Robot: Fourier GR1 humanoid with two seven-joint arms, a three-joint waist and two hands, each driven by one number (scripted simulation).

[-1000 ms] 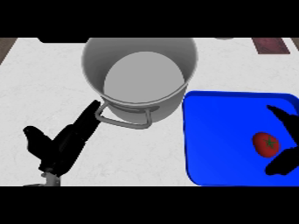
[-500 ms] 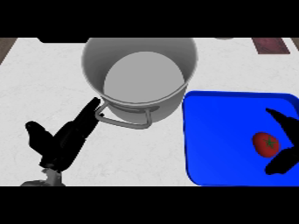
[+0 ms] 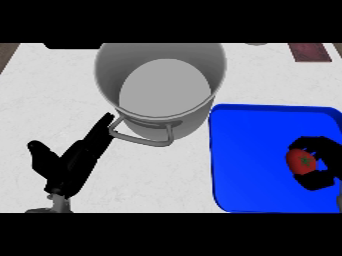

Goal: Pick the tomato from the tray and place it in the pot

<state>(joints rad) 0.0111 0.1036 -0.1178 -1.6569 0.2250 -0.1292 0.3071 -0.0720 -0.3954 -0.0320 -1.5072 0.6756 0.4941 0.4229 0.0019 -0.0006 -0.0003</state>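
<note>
Right hand (image 3: 335, 162) fingers now curl around the tomato (image 3: 301, 161) on the blue tray (image 3: 248, 150); earlier they were straight beside it. Left hand (image 3: 69, 162) unchanged, fingers straight, near the pot (image 3: 161, 85) handle.

I saw a matt grey metal-looking pot (image 3: 161, 87), a glossy blue plastic-looking tray (image 3: 251, 160), a smooth red tomato (image 3: 301, 161), and a pale marbled counter (image 3: 48, 90).
</note>
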